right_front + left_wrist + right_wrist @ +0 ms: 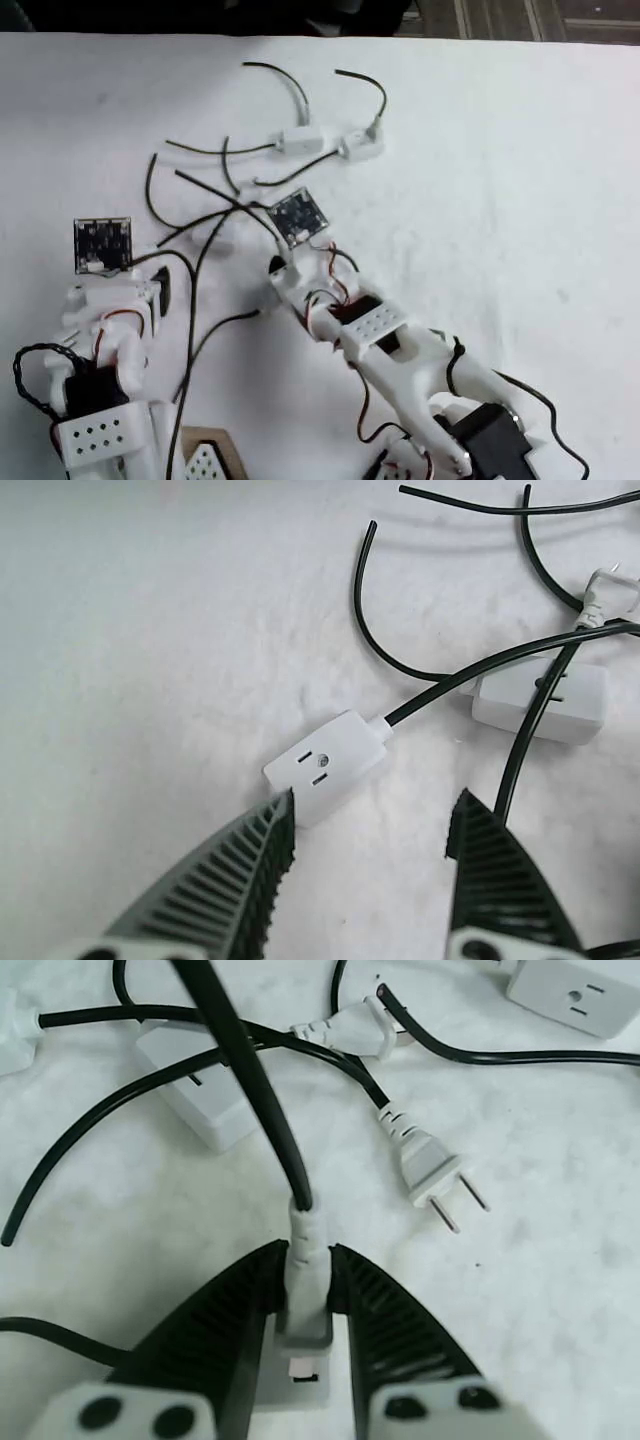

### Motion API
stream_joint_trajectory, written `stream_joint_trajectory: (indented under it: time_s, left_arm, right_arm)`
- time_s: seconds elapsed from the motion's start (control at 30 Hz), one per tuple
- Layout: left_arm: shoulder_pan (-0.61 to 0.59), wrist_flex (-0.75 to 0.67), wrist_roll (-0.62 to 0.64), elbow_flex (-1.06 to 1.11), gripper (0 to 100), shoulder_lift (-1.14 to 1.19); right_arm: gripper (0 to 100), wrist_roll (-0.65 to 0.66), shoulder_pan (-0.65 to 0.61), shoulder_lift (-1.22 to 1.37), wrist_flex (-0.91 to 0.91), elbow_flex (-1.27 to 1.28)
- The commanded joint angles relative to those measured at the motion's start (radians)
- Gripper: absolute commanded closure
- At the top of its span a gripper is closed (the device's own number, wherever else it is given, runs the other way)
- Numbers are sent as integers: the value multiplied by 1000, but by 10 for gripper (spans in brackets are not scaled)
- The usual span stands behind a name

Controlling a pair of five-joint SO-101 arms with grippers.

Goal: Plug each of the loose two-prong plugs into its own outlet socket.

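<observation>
White plastic and black cord make up the loose things on the pale worktop (520, 180). At the left, the left gripper (375, 800) hangs with its ribbed black fingers (240, 880) spread wide and nothing between them. Just off one fingertip lies a white outlet socket (325, 763), slotted face showing, with a black cord (470, 675) leaving its far end. Beyond it sits a second socket block (540, 695), crossed by another cord.

Toward the middle, the right gripper (307, 1255) is clamped on a white plug (302, 1305), whose cord runs out ahead of the fingers. Near it a loose two-prong plug (425, 1165) lies flat on the worktop. It is white, with a ribbed collar and two bare metal prongs, and touches no socket. Farther back and right, a connector block (300, 140) lies just beside a neighbouring block (360, 148).
</observation>
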Motion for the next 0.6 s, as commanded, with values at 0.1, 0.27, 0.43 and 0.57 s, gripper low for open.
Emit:
stream_joint_trajectory:
  time_s: [0.1,0.27,0.43,0.57]
  left_arm:
    - [-5,-14,-6,-3,747,-8]
    - [-5,-14,-6,-3,747,-8]
    - [-5,-14,-6,-3,747,-8]
    - [-4,-14,-6,-3,747,-8]
  right_arm:
    - [981,6,1,8,96,2]
    - [981,6,1,-54,186,2]
    - [981,6,-1,-174,332,2]
    - [981,6,1,-213,389,2]
